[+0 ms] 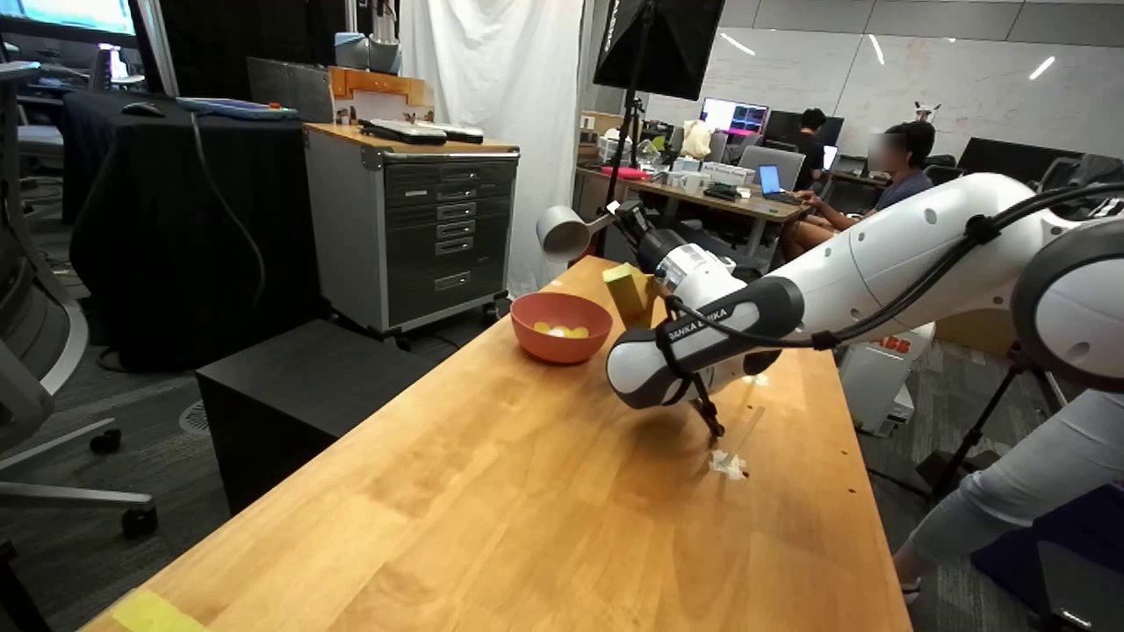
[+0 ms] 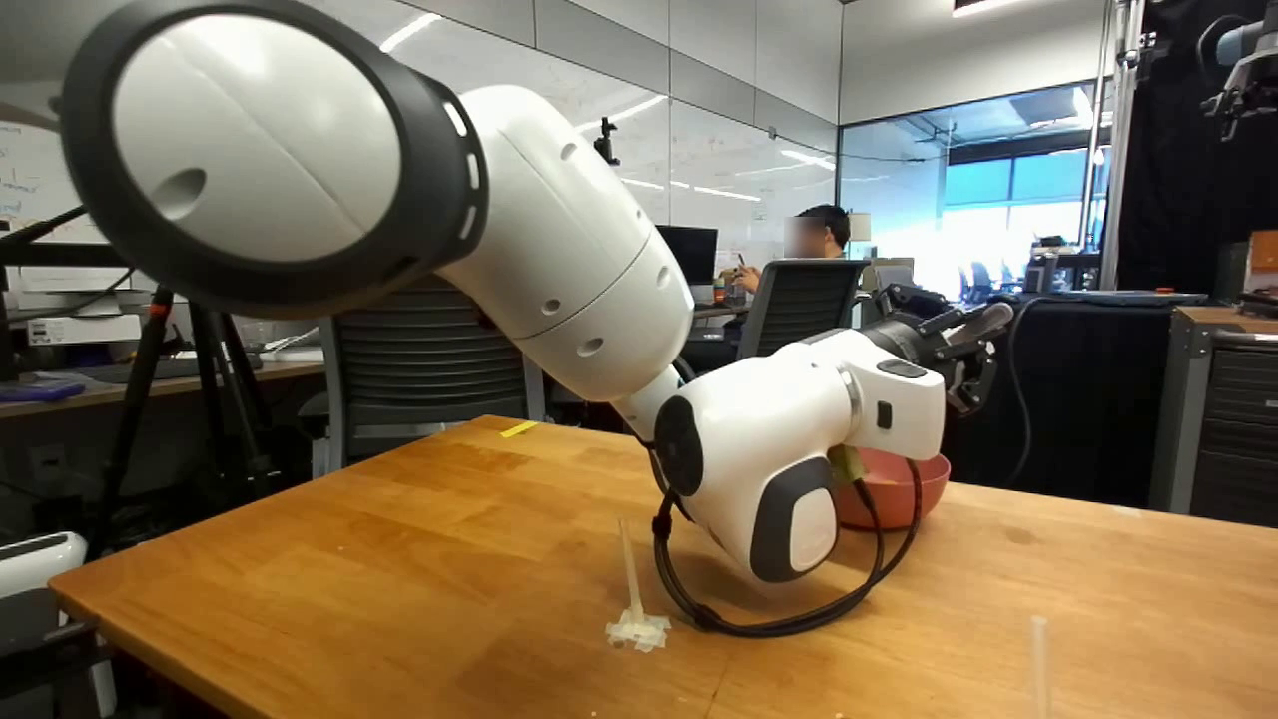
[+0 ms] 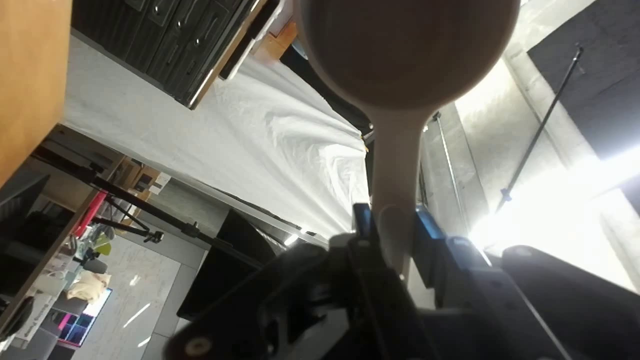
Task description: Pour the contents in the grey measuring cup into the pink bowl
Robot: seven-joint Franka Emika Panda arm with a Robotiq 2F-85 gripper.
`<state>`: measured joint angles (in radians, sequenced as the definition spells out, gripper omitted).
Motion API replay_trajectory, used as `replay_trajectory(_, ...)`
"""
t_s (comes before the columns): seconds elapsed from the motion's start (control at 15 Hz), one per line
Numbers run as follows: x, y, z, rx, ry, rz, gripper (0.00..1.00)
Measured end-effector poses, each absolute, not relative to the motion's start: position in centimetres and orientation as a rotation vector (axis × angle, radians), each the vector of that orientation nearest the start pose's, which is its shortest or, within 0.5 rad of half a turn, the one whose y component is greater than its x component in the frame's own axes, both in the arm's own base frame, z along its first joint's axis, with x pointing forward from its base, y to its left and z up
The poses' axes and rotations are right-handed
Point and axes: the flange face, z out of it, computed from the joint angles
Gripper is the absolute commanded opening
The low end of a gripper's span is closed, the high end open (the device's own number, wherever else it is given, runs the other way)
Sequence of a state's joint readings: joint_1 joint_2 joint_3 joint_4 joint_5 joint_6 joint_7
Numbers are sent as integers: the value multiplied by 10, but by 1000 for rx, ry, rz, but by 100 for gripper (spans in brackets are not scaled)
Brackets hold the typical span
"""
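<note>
My gripper (image 3: 392, 222) is shut on the handle of the grey measuring cup (image 3: 407, 55), with a finger pad on either side of the handle in the wrist view. In an exterior view the cup (image 1: 562, 233) hangs tilted on its side in the air, above the pink bowl (image 1: 553, 348), its mouth turned partly toward that camera. Yellow bits, the contents (image 1: 562, 332), lie inside the bowl on the table. Whether any are left in the cup cannot be made out. The arm's wrist partly covers the bowl (image 2: 927, 489) in an exterior view.
A yellow-green block (image 1: 626, 294) stands beside the bowl, close to the arm. On the wooden table (image 1: 492, 491) a thin clear rod is fixed with tape (image 1: 727, 464). Black cables (image 2: 799, 627) loop from the arm down near the tabletop. The bowl sits near a table edge.
</note>
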<state>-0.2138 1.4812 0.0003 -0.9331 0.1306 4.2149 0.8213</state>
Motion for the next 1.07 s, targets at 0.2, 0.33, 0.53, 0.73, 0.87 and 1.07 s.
replay_trajectory(0.2,703,-172,162,-1391,986,-2083,6)
replay_trajectory(0.33,703,-172,159,-1386,1005,-2075,6)
replay_trajectory(0.53,703,-172,154,-1383,1055,-2050,6)
replay_trajectory(0.73,704,-175,151,-1379,1130,-2017,6)
replay_trajectory(0.87,707,-180,154,-1370,1202,-1985,6)
replay_trajectory(1.07,714,-196,170,-1337,1342,-1917,6)
